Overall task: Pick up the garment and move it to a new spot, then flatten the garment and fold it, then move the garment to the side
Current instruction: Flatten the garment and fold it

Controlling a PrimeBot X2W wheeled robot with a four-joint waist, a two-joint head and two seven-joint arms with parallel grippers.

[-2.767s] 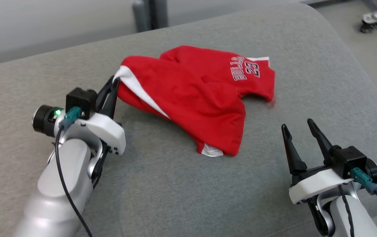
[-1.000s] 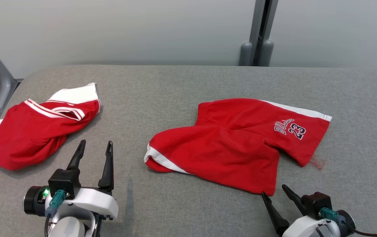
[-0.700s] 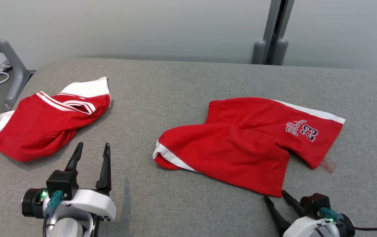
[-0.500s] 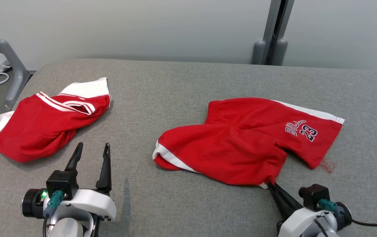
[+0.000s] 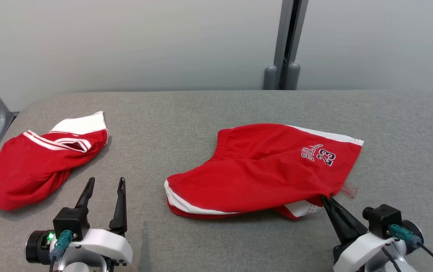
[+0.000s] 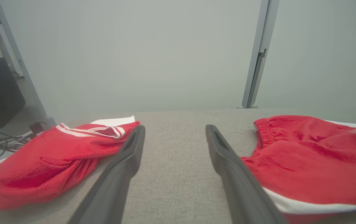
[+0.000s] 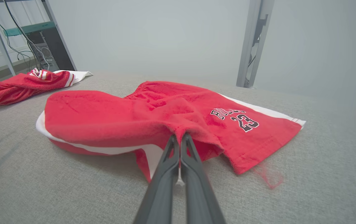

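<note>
The right hand (image 5: pixel 326 198), at the lower right of the head view, has its fingers pressed together, pinching the near hem of the garment (image 5: pixel 261 170). The garment lies rumpled mid-frame on the grey desk (image 5: pixel 186 113). The left hand (image 5: pixel 105 181), lower left, stands spread and holds nothing. A second red garment (image 5: pixel 31 166) lies at the far left.

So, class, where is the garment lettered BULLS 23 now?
In the head view the garment lies right of centre on the grey surface, its near hem pinched by the right gripper; a red top lies far left.
</note>
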